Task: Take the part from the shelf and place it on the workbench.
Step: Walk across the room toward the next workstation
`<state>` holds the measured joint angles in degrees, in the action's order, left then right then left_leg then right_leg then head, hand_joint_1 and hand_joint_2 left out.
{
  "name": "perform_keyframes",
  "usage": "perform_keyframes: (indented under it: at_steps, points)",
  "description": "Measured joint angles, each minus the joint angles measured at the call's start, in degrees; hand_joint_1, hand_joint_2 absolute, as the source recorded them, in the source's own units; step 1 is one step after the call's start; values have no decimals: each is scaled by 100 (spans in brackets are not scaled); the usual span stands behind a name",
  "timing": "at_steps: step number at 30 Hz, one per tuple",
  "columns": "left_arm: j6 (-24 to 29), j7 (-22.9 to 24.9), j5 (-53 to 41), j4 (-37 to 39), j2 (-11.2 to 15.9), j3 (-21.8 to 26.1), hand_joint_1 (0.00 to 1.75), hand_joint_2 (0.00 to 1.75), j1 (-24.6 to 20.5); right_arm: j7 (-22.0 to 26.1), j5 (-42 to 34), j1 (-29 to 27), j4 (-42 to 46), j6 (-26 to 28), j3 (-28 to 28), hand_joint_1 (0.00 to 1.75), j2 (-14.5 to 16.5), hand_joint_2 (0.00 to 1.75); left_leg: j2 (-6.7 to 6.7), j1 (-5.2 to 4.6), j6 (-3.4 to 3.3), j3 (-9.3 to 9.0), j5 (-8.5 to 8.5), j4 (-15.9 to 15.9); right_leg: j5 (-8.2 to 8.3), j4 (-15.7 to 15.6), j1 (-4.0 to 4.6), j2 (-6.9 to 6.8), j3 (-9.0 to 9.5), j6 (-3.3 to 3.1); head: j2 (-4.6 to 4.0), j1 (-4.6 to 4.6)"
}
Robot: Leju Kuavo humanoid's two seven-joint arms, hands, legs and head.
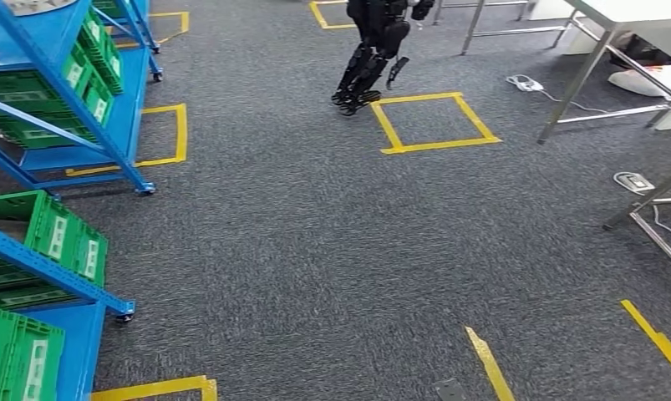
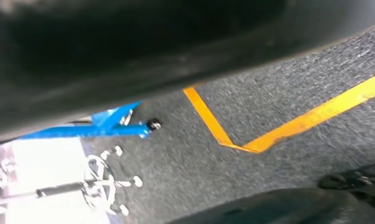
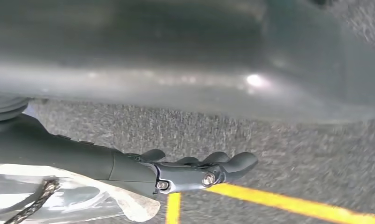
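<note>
The head view looks down on a grey carpet floor (image 1: 315, 251) marked with yellow tape squares (image 1: 436, 121). Along the left edge of the floor stand blue shelves (image 1: 60, 92) on small wheels, and they carry green crates (image 1: 64, 238). At the far right edge of the floor stand metal tables (image 1: 599, 58) with thin legs, and white cables lie on the floor near them. At the far edge of the floor another dark humanoid robot (image 1: 373, 50) stands just beside one tape square.

In the right wrist view the right hand (image 3: 194, 170) hangs above the carpet, over a yellow tape line. Its dark fingers (image 3: 232, 163) are stretched forward and lie close together. A clear plastic bag (image 3: 82, 200) with something dark inside rests against the underside of this hand, near the thumb. This seems to be the part, carried by the hand, but the grip itself is hidden.

In the left wrist view I see carpet, an orange-yellow tape corner (image 2: 251, 144), a blue shelf foot with a wheel (image 2: 150, 125) and the base of a chair (image 2: 99, 179). About the left hand I cannot tell if it is released or clenched.
</note>
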<state>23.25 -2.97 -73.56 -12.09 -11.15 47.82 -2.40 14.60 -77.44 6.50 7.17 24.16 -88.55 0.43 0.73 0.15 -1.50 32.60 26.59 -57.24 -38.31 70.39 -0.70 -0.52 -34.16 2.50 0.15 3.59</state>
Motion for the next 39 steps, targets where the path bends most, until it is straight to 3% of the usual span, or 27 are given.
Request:
perform_keyframes:
  at_steps: [1,2,4,6,8,10,12,14,16,17,18,19,21,23,25,26,28,30,32,33,34,36,37,39]
  points:
    - [1,8,-7,0,-8,12,0,0,-2,-20,65,-12,1,5,-6,0,3,0,88,0,-1,-4,2,-1,-31,255,-1,29,-173,2,0,-1]
    - [14,26,-26,0,-12,21,0,0,-1,-45,130,-16,1,14,-13,0,5,0,176,1,3,-12,8,-3,56,301,-2,41,-255,2,0,-1]
    - [55,74,-82,0,-17,26,0,0,3,-105,251,-14,2,44,-28,0,8,0,348,12,30,-36,28,-19,510,-233,-24,126,-113,7,0,-1]
    - [87,113,-127,0,-19,26,0,0,-7,-168,343,-10,2,86,-37,0,9,0,509,15,92,-17,60,-76,815,-906,-75,450,151,15,0,-3]
    - [109,150,-148,0,-24,26,0,0,-17,-216,392,-13,2,110,-40,0,13,0,649,28,166,46,59,-120,815,-1138,-94,653,268,-3,0,-9]
    - [134,194,-167,0,-30,26,0,0,-2,-244,415,-15,2,113,-41,0,15,0,761,52,229,91,36,-120,819,-1160,-84,539,295,-61,0,-9]
    - [144,227,-184,0,-38,26,0,0,6,-263,445,-12,2,95,-41,0,16,0,514,33,273,188,162,-321,830,-1183,-80,373,320,-141,0,-27]
    - [144,247,-193,0,-44,26,0,0,-15,-277,488,-23,2,71,-41,0,16,0,120,9,298,460,484,-920,820,-1194,-49,183,339,-203,0,-43]
    - [134,265,-202,0,-48,26,0,0,-29,-292,539,-42,2,56,-41,0,16,0,-5,10,299,794,757,-1630,801,-1194,-10,-23,345,-235,0,-41]
    - [116,272,-216,0,-50,26,0,0,-25,-300,565,-46,2,47,-41,0,16,0,-25,8,286,865,773,-1796,792,-1194,7,-119,350,-245,0,-42]
    - [95,280,-234,0,-52,25,0,0,-17,-307,585,-43,2,31,-41,0,16,0,-36,1,262,807,666,-1703,783,-1194,21,-200,361,-250,0,-43]
    - [74,285,-258,0,-54,24,0,0,-10,-310,594,-39,2,12,-41,0,15,0,-69,-15,225,632,473,-1383,770,-1194,32,-270,380,-252,0,-43]
    - [55,291,-296,0,-59,21,0,0,-23,-308,581,-36,2,-35,-40,0,11,0,-299,-97,124,208,162,-579,738,-1194,52,-401,421,-240,0,-44]
    - [52,296,-312,0,-70,19,0,0,-59,-300,562,-38,2,-72,-39,0,3,0,-470,-173,42,22,96,-185,713,-1196,68,-522,436,-203,0,-42]
    - [51,298,-313,0,-77,18,0,0,-66,-295,550,-27,2,-89,-39,0,-3,0,-386,-190,-3,18,91,-132,702,-1216,73,-632,468,-151,0,-40]
    - [51,301,-313,1,-81,18,0,0,-56,-294,548,-18,2,-91,-39,0,-8,0,-326,-178,-23,-9,67,-86,676,-1210,67,-610,482,-121,0,-38]
    - [50,306,-313,2,-91,17,0,0,-60,-290,546,-5,2,-89,-39,0,-26,0,-209,-131,-73,-75,13,17,514,-979,55,-360,400,-66,0,-27]
    - [40,308,-325,2,-115,15,0,0,-84,-290,540,-24,2,-89,-39,0,-45,0,-73,-105,-100,-85,-11,45,206,-296,31,-57,51,-30,0,-15]
    - [4,306,-383,2,-134,3,0,0,-85,-303,510,-56,2,-86,-38,0,-54,0,92,-99,-103,-83,-12,44,73,278,11,30,-286,6,0,-9]
    - [-18,305,-418,2,-136,-10,0,0,-76,-308,492,-65,2,-85,-38,0,-56,0,174,-94,-98,-89,-10,41,172,271,2,41,-321,19,0,-8]
    - [-39,305,-451,2,-136,-29,0,0,-68,-312,477,-69,2,-85,-37,0,-59,0,256,-86,-88,-98,-6,35,367,52,-9,61,-252,31,0,-8]
    - [-63,312,-494,3,-136,-72,0,0,-69,-317,456,-69,2,-89,-36,0,-65,0,406,-73,-39,-95,19,-5,770,-688,-52,286,49,52,0,-7]
    - [-76,315,-516,3,-136,-87,0,0,-79,-330,449,-69,2,-93,-36,0,-66,0,479,-70,-5,-71,29,-38,858,-977,-72,415,188,42,0,-10]
    - [-94,317,-543,2,-133,-104,0,0,-90,-365,442,-70,2,-102,-34,0,-67,0,588,-62,58,-11,30,-84,842,-1196,-84,557,306,1,0,-16]
